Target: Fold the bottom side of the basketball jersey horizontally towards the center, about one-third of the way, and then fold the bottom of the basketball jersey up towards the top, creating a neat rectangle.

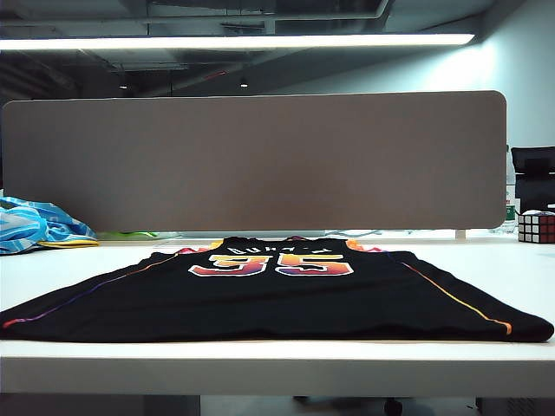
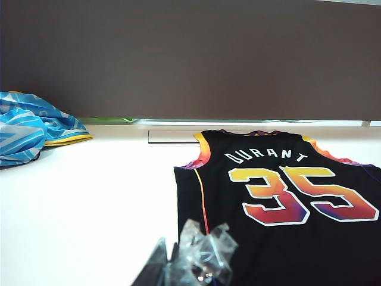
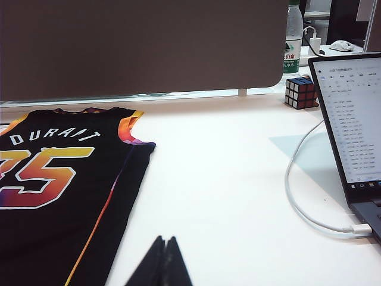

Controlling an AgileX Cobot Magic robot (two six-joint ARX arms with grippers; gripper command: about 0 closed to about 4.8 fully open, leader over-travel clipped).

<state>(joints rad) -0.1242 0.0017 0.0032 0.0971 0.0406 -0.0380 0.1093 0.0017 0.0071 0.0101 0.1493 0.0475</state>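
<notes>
Left claw (image 2: pixel 196 262) and right claw (image 3: pixel 162 262) both pinched shut, empty, hovering near the flat black number-35 basketball jersey (image 1: pixel 277 299) between them on the white counter (image 1: pixel 277 364).

From my remote seat: a crumpled blue cloth (image 1: pixel 35 225) sits at nine o'clock on the white table (image 1: pixel 277 355); a Rubik's cube (image 1: pixel 536 227), water bottle (image 3: pixel 292 39) and open laptop (image 3: pixel 351 119) with white cable (image 3: pixel 303 202) sit around three o'clock.
</notes>
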